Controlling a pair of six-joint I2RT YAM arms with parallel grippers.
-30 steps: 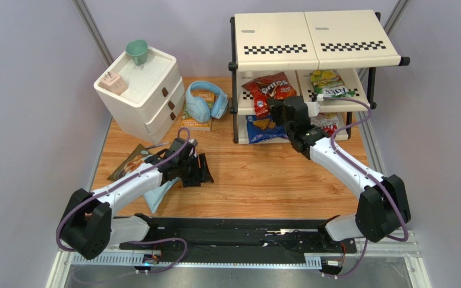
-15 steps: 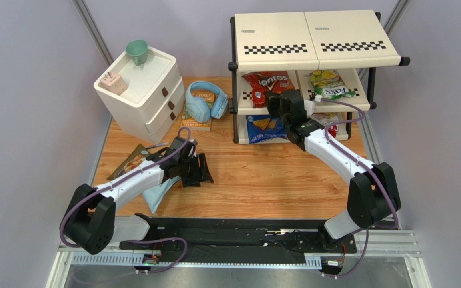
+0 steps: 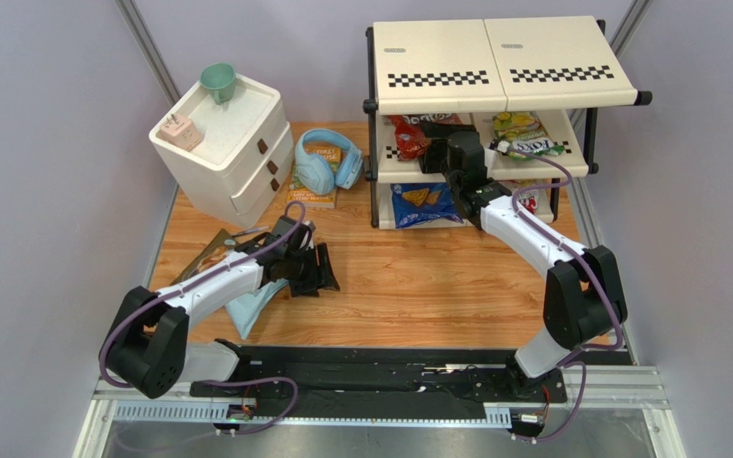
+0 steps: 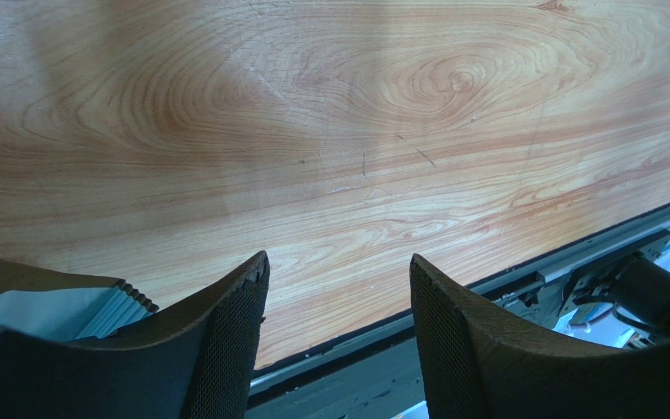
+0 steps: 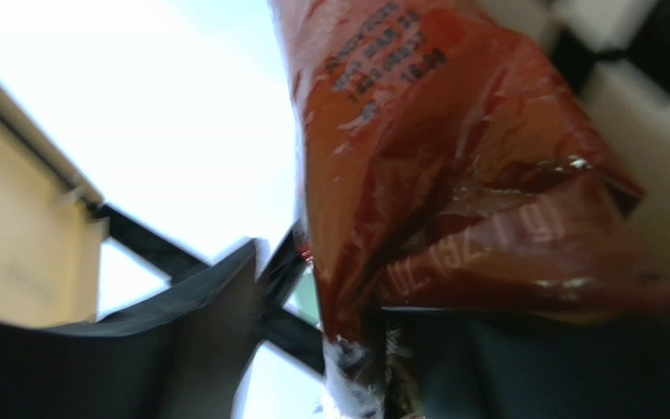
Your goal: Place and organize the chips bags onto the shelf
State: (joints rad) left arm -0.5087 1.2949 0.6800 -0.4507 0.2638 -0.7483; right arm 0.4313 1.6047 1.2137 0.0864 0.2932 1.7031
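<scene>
Red foil chip bag [image 3: 410, 134] lies at the left end of the shelf's [image 3: 495, 67] middle board. The right gripper [image 5: 347, 340] reaches in around it with its jaws parted, a gap showing beside one finger. A green-yellow bag [image 3: 525, 134] lies at that board's right end. A blue bag [image 3: 420, 203] and a white-and-red bag [image 3: 530, 196] are on the bottom board. One pale-blue bag [image 3: 251, 307] waits near the counter's [image 3: 418, 286] left edge, under the left arm. The left gripper [image 4: 338, 262] hangs wide and empty. The right arm half hides the white-and-red bag.

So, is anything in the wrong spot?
Yes: the pale-blue bag lies on the table, off to the left, not on the shelf where chips belong.
</scene>
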